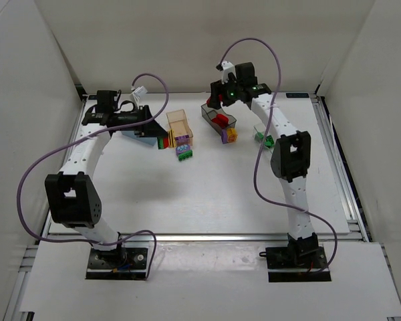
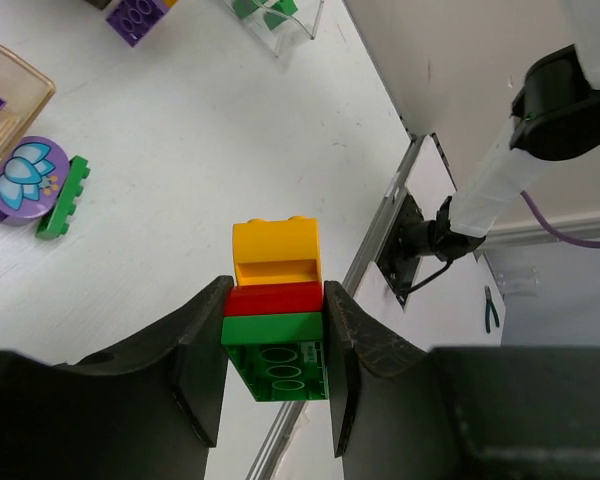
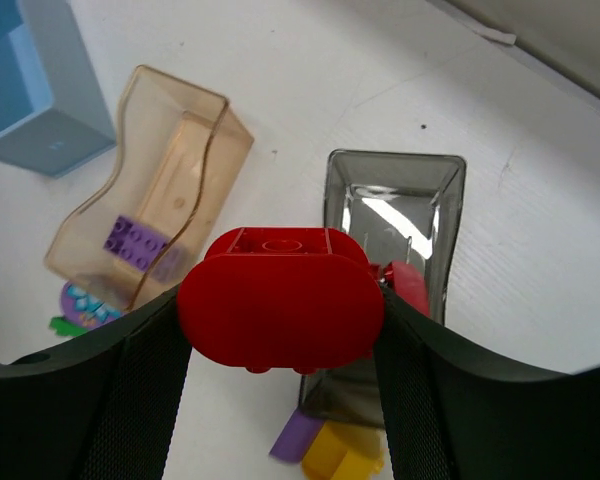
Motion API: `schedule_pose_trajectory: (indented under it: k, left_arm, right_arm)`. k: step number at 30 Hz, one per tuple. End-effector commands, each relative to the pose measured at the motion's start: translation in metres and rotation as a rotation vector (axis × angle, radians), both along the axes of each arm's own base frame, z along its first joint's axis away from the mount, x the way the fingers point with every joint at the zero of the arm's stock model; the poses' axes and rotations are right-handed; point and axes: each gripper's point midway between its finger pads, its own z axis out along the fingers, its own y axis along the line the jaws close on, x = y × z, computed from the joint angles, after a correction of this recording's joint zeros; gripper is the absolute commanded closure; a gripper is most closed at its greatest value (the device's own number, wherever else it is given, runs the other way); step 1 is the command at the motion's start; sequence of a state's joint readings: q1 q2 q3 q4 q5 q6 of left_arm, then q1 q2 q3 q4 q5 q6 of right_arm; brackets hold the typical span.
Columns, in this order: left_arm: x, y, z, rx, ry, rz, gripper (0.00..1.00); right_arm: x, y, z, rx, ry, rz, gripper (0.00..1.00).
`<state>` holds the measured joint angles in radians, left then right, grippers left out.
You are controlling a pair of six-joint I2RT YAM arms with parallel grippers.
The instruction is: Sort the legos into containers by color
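My left gripper (image 2: pixel 276 350) is shut on a clump of legos (image 2: pixel 275 300): a green brick, a red one and a yellow one stacked; in the top view this clump (image 1: pixel 163 142) hangs beside the tan-orange bin (image 1: pixel 179 119). My right gripper (image 3: pixel 280 330) is shut on a rounded red lego (image 3: pixel 280 305), held above the far end of the dark grey bin (image 3: pixel 395 160), which holds another red piece (image 3: pixel 412 285). A purple brick (image 3: pixel 135 240) lies in the tan-orange bin (image 3: pixel 170 130).
The light blue bin (image 3: pixel 40 100) stands left of the tan one. A purple-and-yellow clump (image 1: pixel 229 135) lies by the grey bin (image 1: pixel 208 112). A green-and-purple clump (image 1: pixel 184 152) lies mid-table. The clear bin (image 1: pixel 259 131) at right holds green pieces (image 1: pixel 270 140).
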<state>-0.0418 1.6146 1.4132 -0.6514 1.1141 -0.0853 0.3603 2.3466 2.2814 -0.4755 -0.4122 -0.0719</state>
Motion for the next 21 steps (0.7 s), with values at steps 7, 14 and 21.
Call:
schedule_pose_trajectory:
  k: [7, 14, 21]
  left_arm:
    - [-0.002, 0.007, 0.030, -0.035, -0.074, -0.002, 0.90]
    - [0.005, 0.016, 0.033, -0.042, -0.070, 0.019, 0.90]
    - [0.009, 0.017, 0.033, -0.044, -0.065, 0.026, 0.90]
  right_arm:
    - [0.044, 0.000, -0.016, -0.046, -0.084, -0.073, 0.99]
    - [0.058, 0.001, -0.043, -0.067, -0.093, -0.072, 0.93]
    - [0.067, 0.000, -0.063, -0.087, -0.095, -0.087, 0.64]
